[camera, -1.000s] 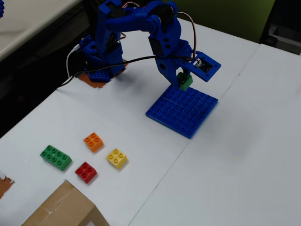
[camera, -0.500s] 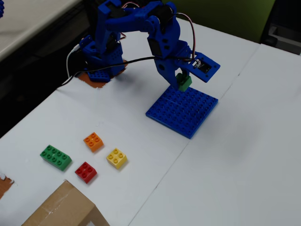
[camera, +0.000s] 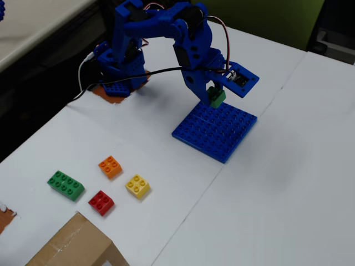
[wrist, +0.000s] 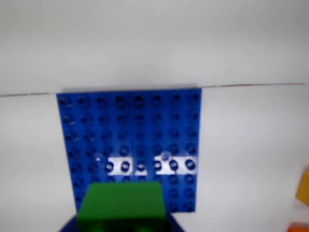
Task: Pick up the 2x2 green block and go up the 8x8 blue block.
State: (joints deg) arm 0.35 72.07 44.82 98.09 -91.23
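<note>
White table (camera: 288,183); claw (camera: 215,95) with 2x2 green block (camera: 217,98) at about the same height as before.

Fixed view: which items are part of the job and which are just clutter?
In play:
- 2x2 green block, held in the gripper
- 8x8 blue block, below it

Lying about:
- long green brick
- orange brick
- yellow brick
- red brick
- cardboard box

The end effector (camera: 215,95) grips the 2x2 green block (camera: 217,98) and holds it just above the far edge of the 8x8 blue block (camera: 215,130), which lies flat on the white worktop (camera: 288,183) directly beneath. Well away toward the near left lie an orange brick (camera: 110,166), a yellow brick (camera: 137,186), a red brick (camera: 101,202) and a longer green brick (camera: 66,185).
</note>
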